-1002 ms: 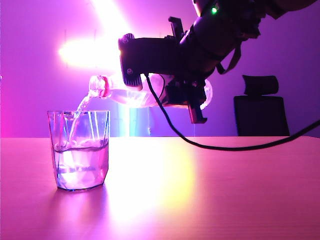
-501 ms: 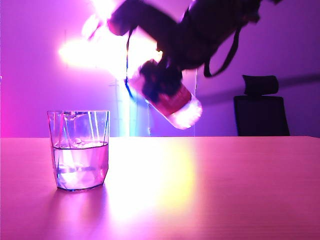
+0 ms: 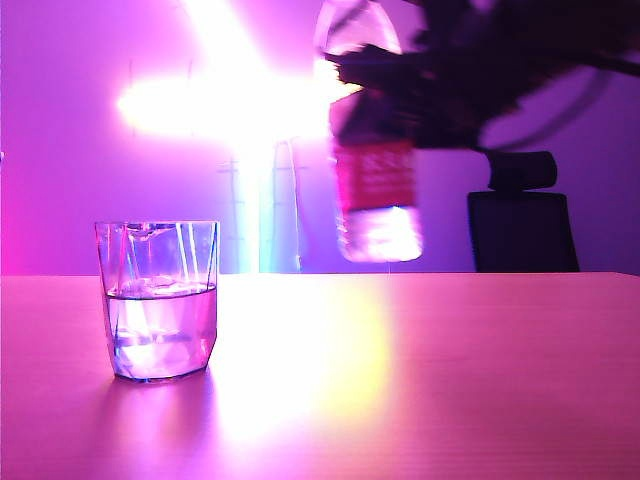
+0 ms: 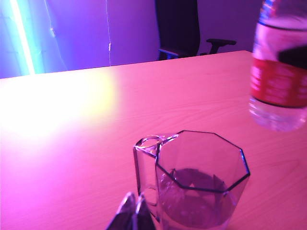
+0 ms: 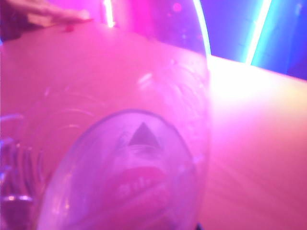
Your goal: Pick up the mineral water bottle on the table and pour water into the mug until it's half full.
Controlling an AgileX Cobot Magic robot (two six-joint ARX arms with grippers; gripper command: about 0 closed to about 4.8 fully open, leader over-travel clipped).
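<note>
The right gripper (image 3: 400, 100), a dark blur at the upper right of the exterior view, clamps the mineral water bottle (image 3: 375, 180) upright in the air above the counter (image 3: 420, 380). The mug (image 3: 160, 300) stands at lower left, about half full. The left gripper (image 4: 132, 215) shows pinched-together tips beside the mug.

We count one mineral water bottle (image 3: 375, 190), one mug (image 3: 160, 300), one table (image 3: 450, 380) and one chair (image 3: 525, 230).
</note>
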